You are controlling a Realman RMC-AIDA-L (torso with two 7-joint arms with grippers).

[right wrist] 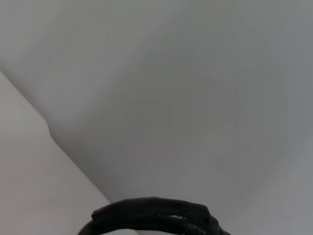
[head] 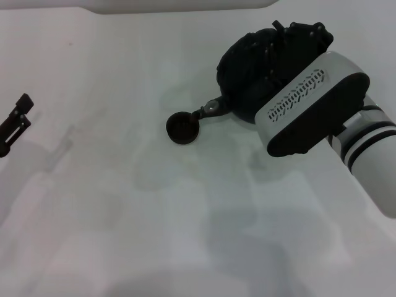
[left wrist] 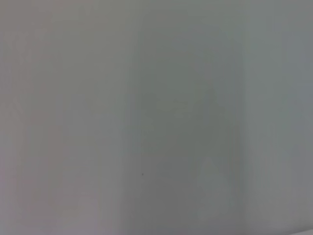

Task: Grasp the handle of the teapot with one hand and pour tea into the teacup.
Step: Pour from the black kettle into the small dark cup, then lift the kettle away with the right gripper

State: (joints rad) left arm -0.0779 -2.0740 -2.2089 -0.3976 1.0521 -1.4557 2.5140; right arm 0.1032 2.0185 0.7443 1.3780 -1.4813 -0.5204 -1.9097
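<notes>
Right pincer (head: 281,59) grips the handle (right wrist: 154,215), tilting teapot (head: 244,68) spout over teacup (head: 182,129).

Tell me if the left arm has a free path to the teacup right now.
Probably yes. The left gripper sits at the table's far left edge, and only bare table lies between it and the teacup. The teapot spout hangs just over the cup's other side.

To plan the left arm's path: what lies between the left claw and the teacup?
Nothing: in the head view, only bare white table separates the left claw from the teacup.
</notes>
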